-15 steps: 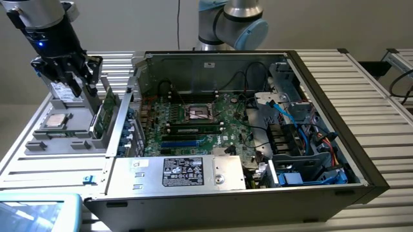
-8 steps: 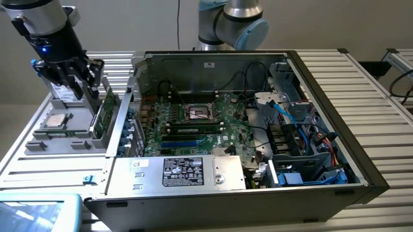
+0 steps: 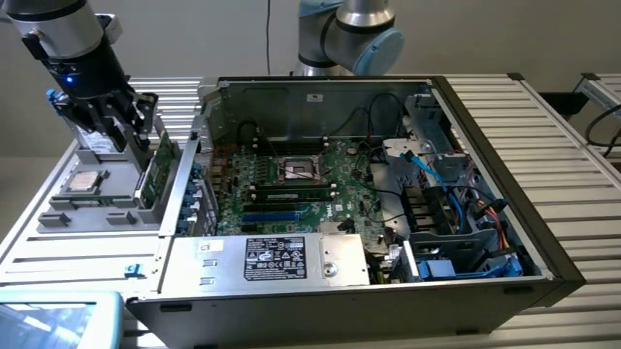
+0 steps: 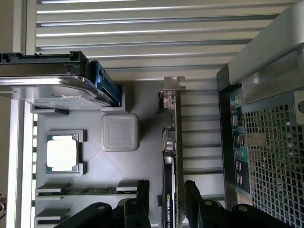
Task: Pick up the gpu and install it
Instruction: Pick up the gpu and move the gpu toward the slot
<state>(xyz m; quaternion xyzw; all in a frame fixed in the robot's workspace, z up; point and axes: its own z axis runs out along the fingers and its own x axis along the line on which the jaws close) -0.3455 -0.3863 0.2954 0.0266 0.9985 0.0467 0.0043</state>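
The gpu [image 3: 163, 161] stands on its edge in a slot of the grey parts tray [image 3: 97, 214], at the exterior view's left, beside the open computer case [image 3: 485, 123]. In the wrist view the gpu [image 4: 172, 142] appears edge-on, with its metal bracket at the far end. My gripper [image 3: 131, 139] hangs just above it, open. Its two black fingers [image 4: 141, 192] straddle the card with a gap on each side, and the gripper [image 4: 166, 190] does not touch it. The motherboard [image 3: 291, 182] lies bare inside the case, its blue card slots [image 3: 267, 216] free.
The tray also holds a processor [image 4: 61, 154], a silver drive [image 4: 52, 92], a grey square block [image 4: 119, 131] and a memory stick [image 4: 85, 191]. The case's rear wall [image 4: 266, 142] stands close beside the gpu. Cables [image 3: 456, 182] and a power supply [image 3: 276, 258] fill the case.
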